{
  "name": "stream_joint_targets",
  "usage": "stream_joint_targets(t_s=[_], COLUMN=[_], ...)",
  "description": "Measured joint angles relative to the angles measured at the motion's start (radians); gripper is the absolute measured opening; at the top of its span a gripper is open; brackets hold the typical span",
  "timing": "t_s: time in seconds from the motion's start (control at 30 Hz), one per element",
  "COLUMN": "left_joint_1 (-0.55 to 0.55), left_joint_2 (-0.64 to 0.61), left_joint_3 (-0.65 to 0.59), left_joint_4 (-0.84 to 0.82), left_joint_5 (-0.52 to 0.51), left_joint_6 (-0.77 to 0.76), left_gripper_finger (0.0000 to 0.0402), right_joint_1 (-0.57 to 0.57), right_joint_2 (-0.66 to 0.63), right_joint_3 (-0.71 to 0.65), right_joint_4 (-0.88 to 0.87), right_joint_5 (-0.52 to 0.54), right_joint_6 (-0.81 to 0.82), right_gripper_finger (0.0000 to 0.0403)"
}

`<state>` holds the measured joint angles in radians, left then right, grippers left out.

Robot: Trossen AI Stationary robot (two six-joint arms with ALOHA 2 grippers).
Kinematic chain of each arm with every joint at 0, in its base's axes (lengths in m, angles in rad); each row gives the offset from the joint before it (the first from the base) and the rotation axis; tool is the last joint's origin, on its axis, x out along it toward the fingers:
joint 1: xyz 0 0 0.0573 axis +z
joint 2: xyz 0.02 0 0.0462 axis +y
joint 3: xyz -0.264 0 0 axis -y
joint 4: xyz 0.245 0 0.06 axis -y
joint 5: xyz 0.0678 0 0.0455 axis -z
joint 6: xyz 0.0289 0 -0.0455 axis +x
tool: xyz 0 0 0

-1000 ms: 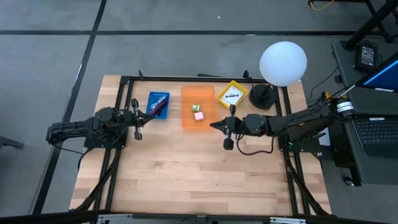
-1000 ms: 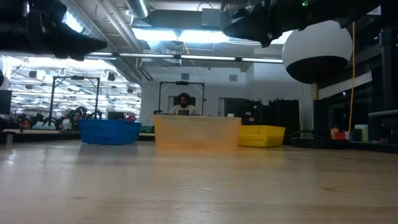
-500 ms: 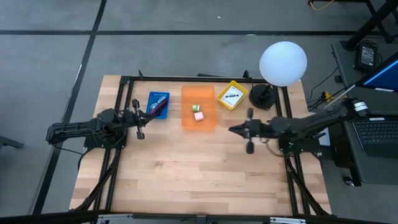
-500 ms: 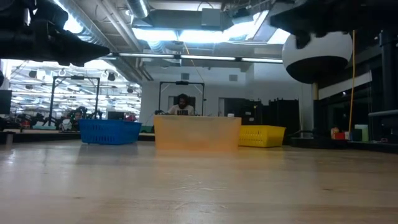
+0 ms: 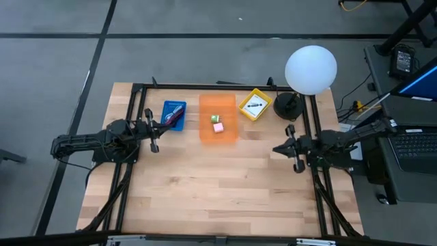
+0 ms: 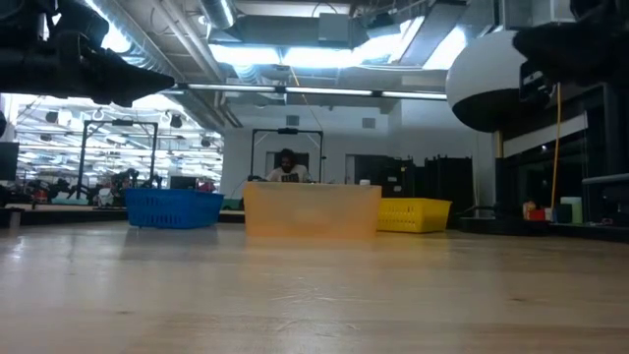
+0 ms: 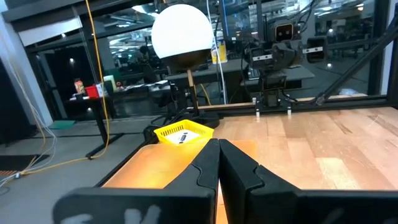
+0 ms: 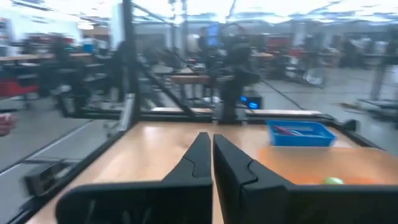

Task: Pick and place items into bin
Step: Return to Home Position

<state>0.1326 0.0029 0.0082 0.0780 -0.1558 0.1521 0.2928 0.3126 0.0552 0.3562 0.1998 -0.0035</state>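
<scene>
Wooden counter [image 5: 205, 191] seen from above, framed by dark rails, with one arm at each side.

Left arm: lies across the counter's left edge. The left gripper [image 7: 217, 147] hangs above the surface just beside the blue basket [image 5: 166, 109] and points toward it. Its two fingers are pressed together along their length and grasp nothing.

Right arm: lies across the right edge. The right gripper [image 8: 211, 139] hangs over the right side of the counter, near the rail and well apart from the three containers. Its fingers are likewise pressed together and carry nothing.

White globe lamp [image 5: 311, 69]: stands on a dark base at the far right corner.

Containers: three in a row along the far edge, with the orange bin [image 5: 228, 106] in the middle. The blue basket is to its left and the yellow basket [image 5: 263, 96] to its right.

Contents: the orange bin holds the pink cube [image 5: 218, 127] with the tiny greenish cube [image 5: 214, 119] just beside it. The yellow basket holds a white printed packet [image 5: 255, 105]. The blue basket holds tangled cords [image 5: 175, 115], one dark red. No loose item lies on the bare wood.
</scene>
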Motion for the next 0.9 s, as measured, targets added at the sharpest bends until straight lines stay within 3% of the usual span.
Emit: stream_joint_targets(t_s=[0.3, 0.5, 0.73, 0.9], left_joint_1=[0.0, 0.0, 0.0, 0.0], left_joint_2=[0.0, 0.0, 0.0, 0.0], left_joint_3=[0.0, 0.0, 0.0, 0.0], left_joint_4=[0.0, 0.0, 0.0, 0.0], left_joint_5=[0.0, 0.0, 0.0, 0.0], left_joint_6=[0.0, 0.0, 0.0, 0.0], left_gripper_finger=[0.0004, 0.0004, 0.0004, 0.0004], right_joint_1=[0.02, 0.021, 0.021, 0.021], right_joint_2=[-0.094, -0.093, -0.093, -0.093], right_joint_3=[-0.049, -0.049, -0.049, -0.049], right_joint_4=[-0.048, -0.048, -0.048, -0.047], right_joint_5=[-0.121, -0.118, -0.115, -0.115], right_joint_6=[-0.001, 0.086, 0.31, 0.306], right_gripper_finger=[0.0, 0.0, 0.0, 0.0])
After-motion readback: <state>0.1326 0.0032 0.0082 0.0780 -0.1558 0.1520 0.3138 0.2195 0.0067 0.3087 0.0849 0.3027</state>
